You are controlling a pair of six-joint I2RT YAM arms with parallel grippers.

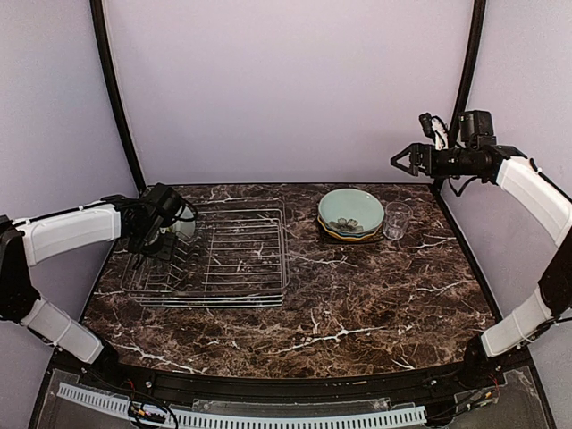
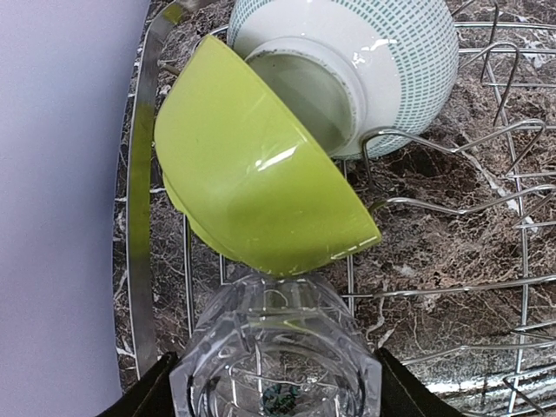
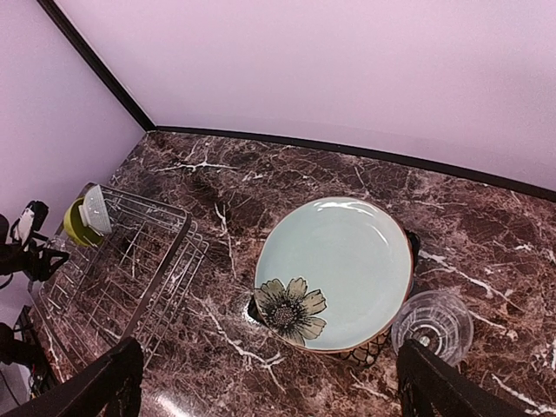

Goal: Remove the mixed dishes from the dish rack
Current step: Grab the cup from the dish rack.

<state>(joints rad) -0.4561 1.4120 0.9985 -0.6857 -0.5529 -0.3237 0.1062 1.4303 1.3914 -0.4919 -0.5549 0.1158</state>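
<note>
The silver wire dish rack lies at the left of the table. At its left end a yellow-green bowl leans on a pale-green dotted bowl. My left gripper reaches into that end. Its fingers press both sides of a clear ribbed glass just below the yellow-green bowl. The large pale-green flower plate tops a stack of plates on the table, with a second clear glass to its right. My right gripper hangs high above them, open and empty.
The right wrist view shows the flower plate, a dark plate corner under it, the glass and the rack far left. Purple walls and black corner posts bound the marble table.
</note>
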